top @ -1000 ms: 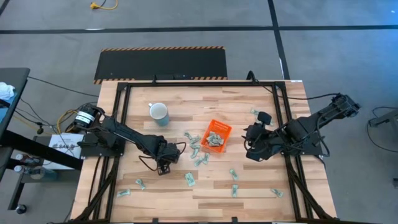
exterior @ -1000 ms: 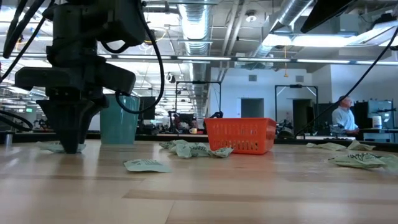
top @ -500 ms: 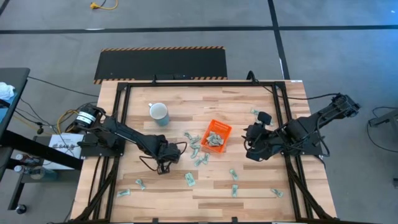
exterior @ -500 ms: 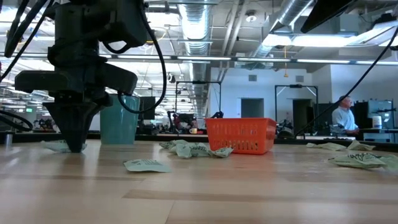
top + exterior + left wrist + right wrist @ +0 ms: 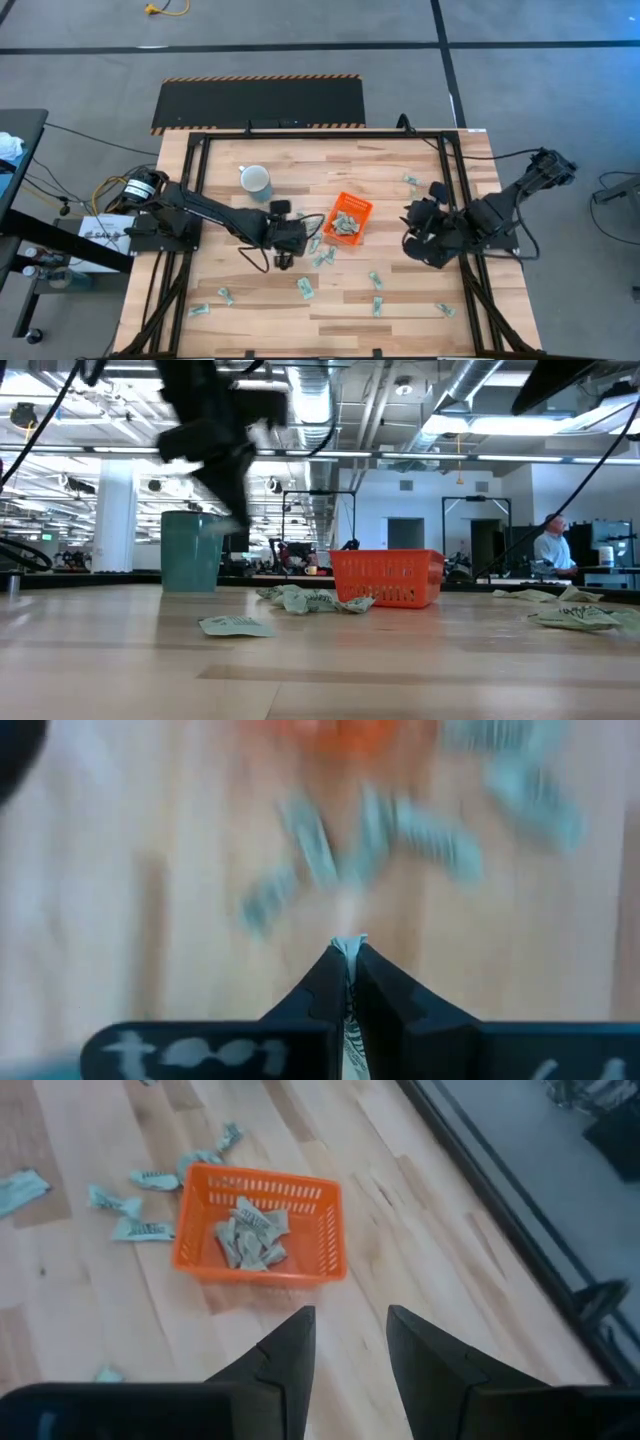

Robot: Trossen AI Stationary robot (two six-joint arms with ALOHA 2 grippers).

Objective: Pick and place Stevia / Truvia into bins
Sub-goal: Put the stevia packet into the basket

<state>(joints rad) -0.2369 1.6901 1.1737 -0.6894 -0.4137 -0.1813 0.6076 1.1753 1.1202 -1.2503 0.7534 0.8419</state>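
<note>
My left gripper (image 5: pixel 292 240) hangs above the table a little left of the orange bin (image 5: pixel 348 218). In the left wrist view its fingers (image 5: pixel 385 995) are pressed together on a pale Stevia sachet (image 5: pixel 348 1020), with the bin blurred ahead. In the low view the left gripper (image 5: pixel 236 515) is lifted well off the wood. The bin (image 5: pixel 262 1230) holds several sachets (image 5: pixel 250 1235). Loose sachets lie beside the bin (image 5: pixel 316 242) and across the near half of the table (image 5: pixel 305 288). My right gripper (image 5: pixel 345 1330) waits open to the right of the bin (image 5: pixel 410 232).
A pale blue mug (image 5: pixel 256 181) stands behind and left of the bin. More sachets lie at the front left (image 5: pixel 198 311), front right (image 5: pixel 444 310) and back right (image 5: pixel 410 181). A black frame (image 5: pixel 455 180) edges the table. A person (image 5: pixel 552 548) stands in the room beyond.
My left gripper shut on a sachet on the table, lifted it and swung right toward the bin. The right arm shifted slightly.
</note>
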